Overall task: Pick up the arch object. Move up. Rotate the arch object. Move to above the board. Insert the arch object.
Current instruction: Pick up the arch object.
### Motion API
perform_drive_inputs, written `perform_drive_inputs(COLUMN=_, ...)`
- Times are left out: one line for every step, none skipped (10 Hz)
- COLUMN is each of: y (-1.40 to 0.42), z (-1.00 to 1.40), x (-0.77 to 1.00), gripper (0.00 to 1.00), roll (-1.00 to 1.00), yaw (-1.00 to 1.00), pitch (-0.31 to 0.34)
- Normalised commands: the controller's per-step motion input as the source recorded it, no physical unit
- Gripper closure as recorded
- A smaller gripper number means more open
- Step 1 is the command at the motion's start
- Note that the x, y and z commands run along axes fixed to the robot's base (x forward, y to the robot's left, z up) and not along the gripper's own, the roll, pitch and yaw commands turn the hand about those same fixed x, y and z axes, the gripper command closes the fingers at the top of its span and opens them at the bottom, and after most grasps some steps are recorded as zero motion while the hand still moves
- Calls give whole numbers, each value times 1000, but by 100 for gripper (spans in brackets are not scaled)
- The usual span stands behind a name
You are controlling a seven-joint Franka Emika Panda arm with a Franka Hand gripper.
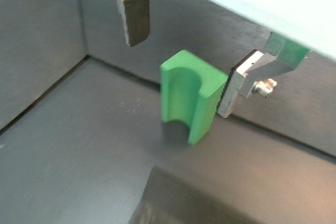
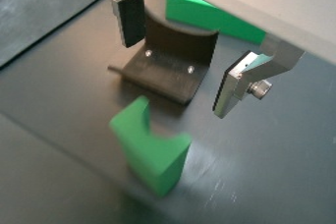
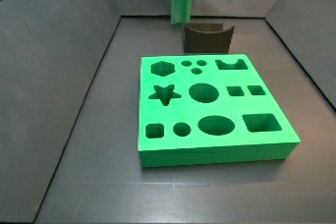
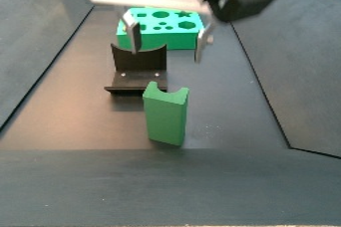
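The arch object [image 1: 191, 100] is a small bright green block with a rounded scoop. It stands upright on the dark floor and shows in both side views [image 4: 166, 114] [image 3: 183, 4]. My gripper [image 1: 188, 56] is open and empty, hanging above the arch object without touching it; its fingers [image 1: 134, 17] stand on either side. The board [image 3: 210, 110] is a large green slab with shaped cut-outs, lying flat beyond the fixture [image 3: 206, 37]. In a wrist view the arch object [image 2: 147, 149] stands in front of the fixture [image 2: 168, 66], with a corner of the board [image 2: 210, 17] behind.
The dark fixture [image 4: 138, 67] stands between the arch object and the board [image 4: 167, 27]. Grey walls close in the floor on the sides and back. The gripper [image 4: 170, 42] hangs from the arm's body at the top of a side view.
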Motion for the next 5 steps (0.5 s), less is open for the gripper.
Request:
perform_drive_inputs(y=609, z=-180, x=0, gripper=0, roll=-79, yaw=-103, pitch=36)
perform_drive_inputs(y=489, z=-180, x=0, gripper=0, roll=-87, yaw=-34, pitch=17)
perform_drive_inputs(y=314, z=-217, x=91, gripper=0, roll=-94, yaw=0, pitch=0)
perform_drive_inputs(y=163, z=-254, x=194, gripper=0, roll=-107, yaw=0, pitch=0)
perform_drive_inputs(y=17, z=-246, x=331, gripper=0, roll=-186, yaw=0, pitch=0)
